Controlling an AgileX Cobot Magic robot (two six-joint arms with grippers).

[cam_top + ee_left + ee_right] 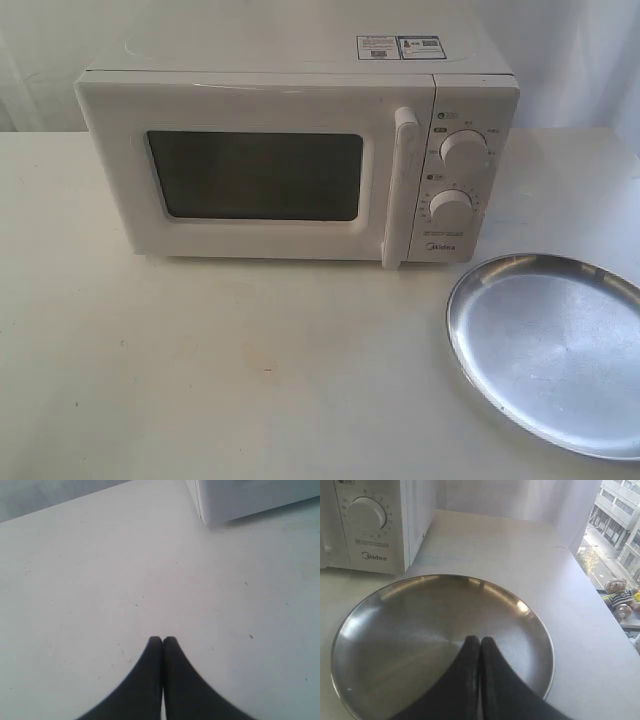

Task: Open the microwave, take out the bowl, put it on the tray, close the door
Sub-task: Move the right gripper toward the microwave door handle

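The white microwave (290, 160) stands at the back of the table with its door (255, 175) closed and the vertical bar handle (400, 185) beside two round dials. The bowl is hidden. The silver tray (555, 350) lies on the table to the front right of the microwave. Neither arm shows in the exterior view. My left gripper (162, 639) is shut with nothing in it, above bare tabletop, with a corner of the microwave (240, 500) farther off. Shut and holding nothing, my right gripper (480, 639) hovers over the tray (395, 645), near the microwave's dial panel (367, 522).
The white table (200, 380) stretches in front of the microwave. Its right edge (600, 630) runs beside a window ledge where a small teddy bear (618, 596) sits. A pale curtain hangs behind the microwave.
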